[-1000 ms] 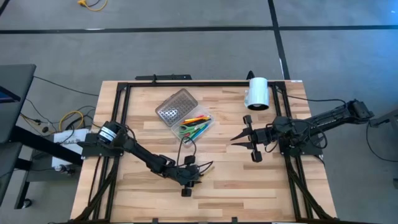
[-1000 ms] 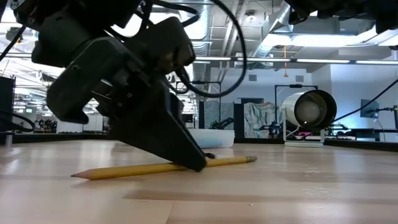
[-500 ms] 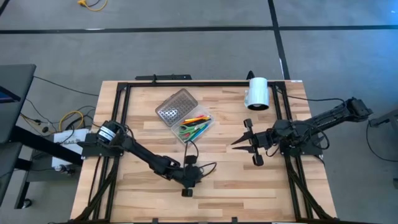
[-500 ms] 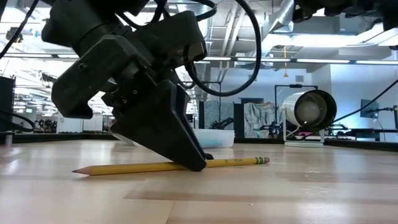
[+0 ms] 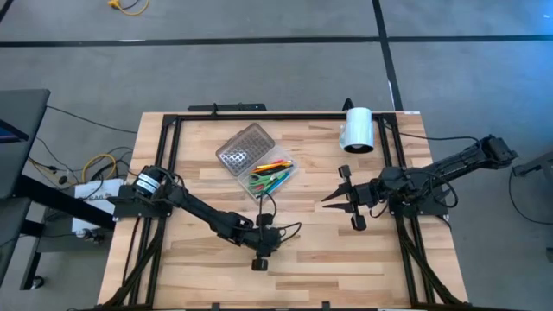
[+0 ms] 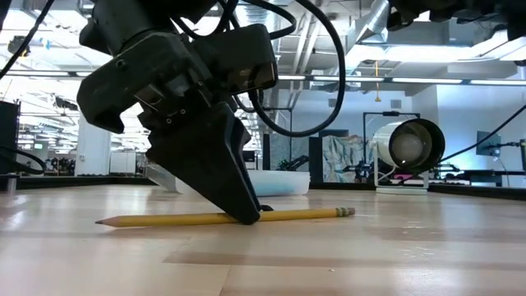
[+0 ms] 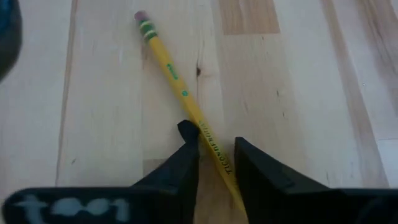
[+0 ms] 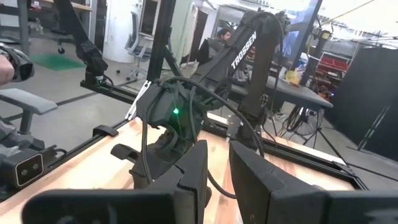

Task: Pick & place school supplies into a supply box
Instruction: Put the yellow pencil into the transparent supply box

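A yellow pencil with a pink eraser lies flat on the wooden table, a little in front of its middle. My left gripper slants down over the pencil's middle, open, one finger on each side of it. The supply box, a clear case with its grey dotted lid laid open, holds coloured pens and green-handled scissors at the table's far middle. My right gripper hovers level above the table's right half, open a little with nothing between its fingers. My left gripper comes from above at a slant, its fingertips down at the table on either side of the pencil's middle. One finger stands right against the pencil's side; whether it touches, I cannot tell. The other stands apart. The pencil lies flat.
A white cylinder lies on its side at the far right corner, also in the low view. A black frame runs along the table's edges. Bare wood lies between the pencil and the supply box.
My left gripper has tipped steeper, pointing more downward over the pencil while staying at the same spot. The pencil has turned a little on the table, its eraser end swinging slightly; it still lies flat.
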